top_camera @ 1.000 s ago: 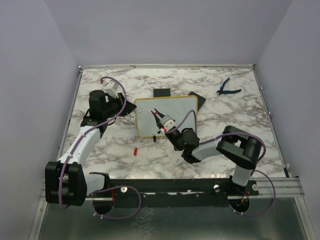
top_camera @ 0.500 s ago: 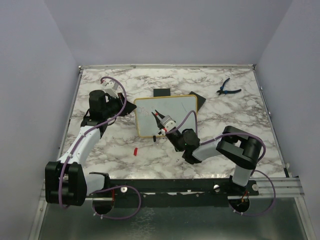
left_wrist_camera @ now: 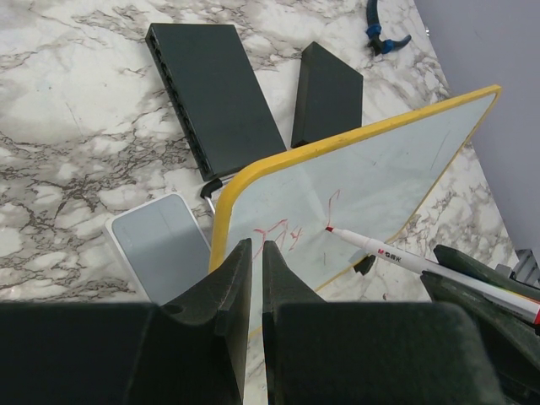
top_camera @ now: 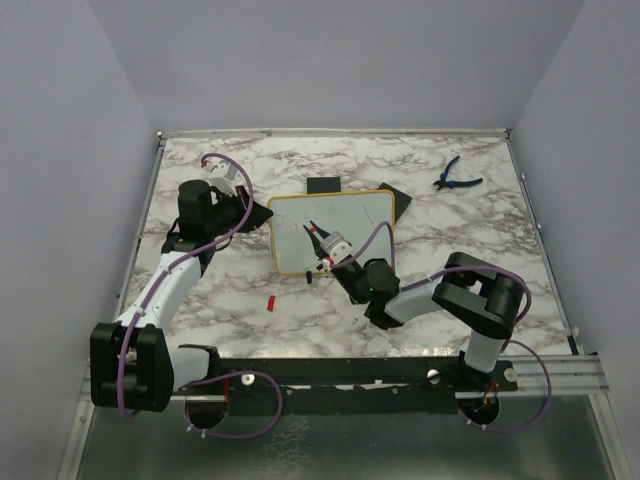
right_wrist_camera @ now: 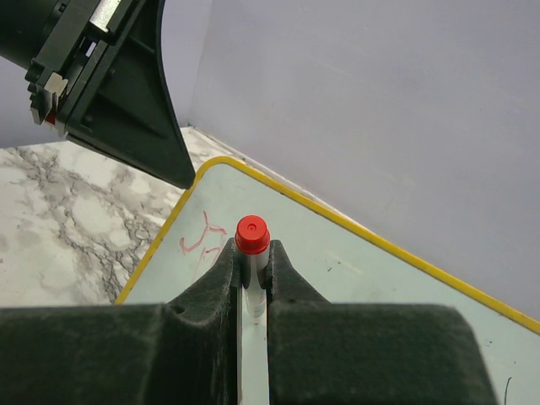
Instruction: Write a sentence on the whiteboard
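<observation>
Though a few faint red scribbles start the sentence [left_wrist_camera: 274,234] on the small yellow-framed whiteboard [top_camera: 362,214] tilted on the marble table [top_camera: 450,235], most looks unwritten, with the right gripper [right_wrist_camera: 251,253] clamped on the white red-tipped marker [left_wrist_camera: 390,255] whose tip meets the board, and the left gripper [left_wrist_camera: 257,253] pressed together at its edge.

1. Small white rectangular board with a thin yellow rounded frame [top_camera: 350,212]: it stands propped at a tilt, just ahead of me.
2. Faint red handwritten scribble [left_wrist_camera: 283,234]: a few strokes near its left end.
</observation>
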You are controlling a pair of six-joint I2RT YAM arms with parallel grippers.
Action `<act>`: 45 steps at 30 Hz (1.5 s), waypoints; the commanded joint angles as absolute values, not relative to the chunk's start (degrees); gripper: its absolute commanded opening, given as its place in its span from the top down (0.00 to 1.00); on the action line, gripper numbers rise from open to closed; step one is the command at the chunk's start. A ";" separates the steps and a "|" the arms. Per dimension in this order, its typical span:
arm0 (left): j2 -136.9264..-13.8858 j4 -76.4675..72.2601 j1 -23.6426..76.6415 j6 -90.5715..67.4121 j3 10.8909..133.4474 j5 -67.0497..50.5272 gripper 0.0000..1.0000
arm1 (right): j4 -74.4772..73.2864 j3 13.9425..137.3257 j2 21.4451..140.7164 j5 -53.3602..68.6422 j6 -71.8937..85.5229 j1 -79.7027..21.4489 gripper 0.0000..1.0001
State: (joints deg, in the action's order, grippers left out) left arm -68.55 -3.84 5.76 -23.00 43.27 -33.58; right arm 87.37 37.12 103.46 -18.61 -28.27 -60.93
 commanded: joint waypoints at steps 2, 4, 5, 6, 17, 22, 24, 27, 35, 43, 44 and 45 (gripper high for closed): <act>-67.32 -4.66 5.91 -22.69 43.96 -34.28 0.89 | 99.58 36.45 102.93 -19.30 -27.82 -61.55 0.99; -67.32 -4.68 5.95 -22.68 43.95 -34.27 0.89 | 99.58 36.47 102.84 -19.22 -27.85 -61.65 0.99; -67.28 -4.68 5.96 -22.69 43.95 -34.28 0.89 | 99.58 36.47 102.76 -19.17 -27.98 -61.76 0.99; -67.18 -4.71 5.90 -22.69 43.95 -34.23 0.89 | 99.59 36.45 102.70 -19.17 -28.07 -61.87 0.99; -66.93 -4.52 5.97 -23.07 43.86 -34.04 0.74 | 99.65 34.69 97.07 -18.99 -30.14 -65.03 0.99; -67.19 -4.51 5.91 -23.19 43.86 -34.11 0.63 | 99.58 34.54 96.13 -18.92 -30.75 -65.22 0.99; -67.42 -4.52 5.91 -23.25 43.86 -34.18 0.63 | 99.66 35.28 96.80 -19.47 -31.13 -65.21 0.99; -67.94 -4.49 5.90 -23.29 43.93 -34.60 0.63 | 99.67 36.21 97.93 -19.90 -32.02 -65.18 0.99; -69.60 -4.51 5.92 -23.66 44.20 -35.41 0.64 | 99.58 37.47 99.69 -20.10 -33.22 -64.98 0.99; -70.76 -5.20 6.10 -24.08 44.25 -36.53 0.64 | 99.58 37.92 100.96 -20.13 -33.09 -64.26 0.99; -70.90 -5.32 6.12 -24.15 44.21 -36.72 0.64 | 99.58 38.04 101.05 -20.09 -32.93 -64.13 0.99; -70.96 -5.44 6.23 -24.23 44.21 -36.91 0.64 | 99.58 38.10 101.28 -20.08 -32.81 -64.01 0.99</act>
State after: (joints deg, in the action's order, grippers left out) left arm -70.15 -3.97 5.76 -23.73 43.27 -34.52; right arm 87.26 36.49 99.92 -18.98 -32.53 -64.55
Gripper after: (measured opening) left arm 0.365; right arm 0.082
